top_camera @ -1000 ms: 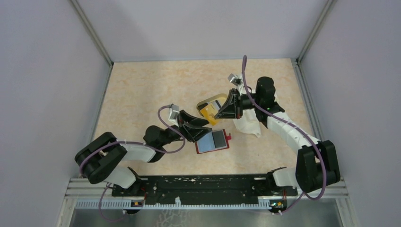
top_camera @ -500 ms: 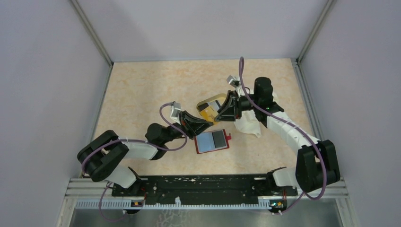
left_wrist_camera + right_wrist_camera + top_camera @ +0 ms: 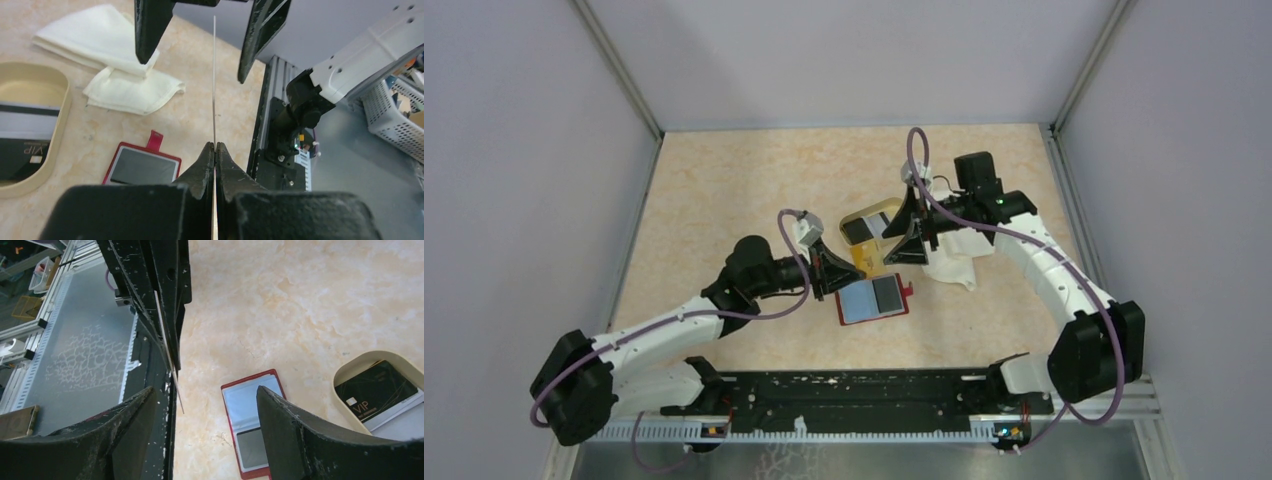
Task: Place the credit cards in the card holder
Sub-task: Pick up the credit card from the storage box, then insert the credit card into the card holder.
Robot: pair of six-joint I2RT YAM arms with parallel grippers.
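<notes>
Left wrist view: left gripper (image 3: 215, 149) is pinching thin yellow plastic card (image 3: 865, 258) edge-on; right gripper (image 3: 894, 240) is standing spread. Keep the edge parallel to red leather-like wallet (image 3: 142, 165) slot.

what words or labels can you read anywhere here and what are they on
"VIP": on the black card lying in the tan oval tray; it reads in both wrist views.
A small mark beside "VIP" on that card: too small to read.
Card holder: no text shows.
Yellow card clamped in the left pincer: seen nearly edge-on, nothing readable.
</notes>
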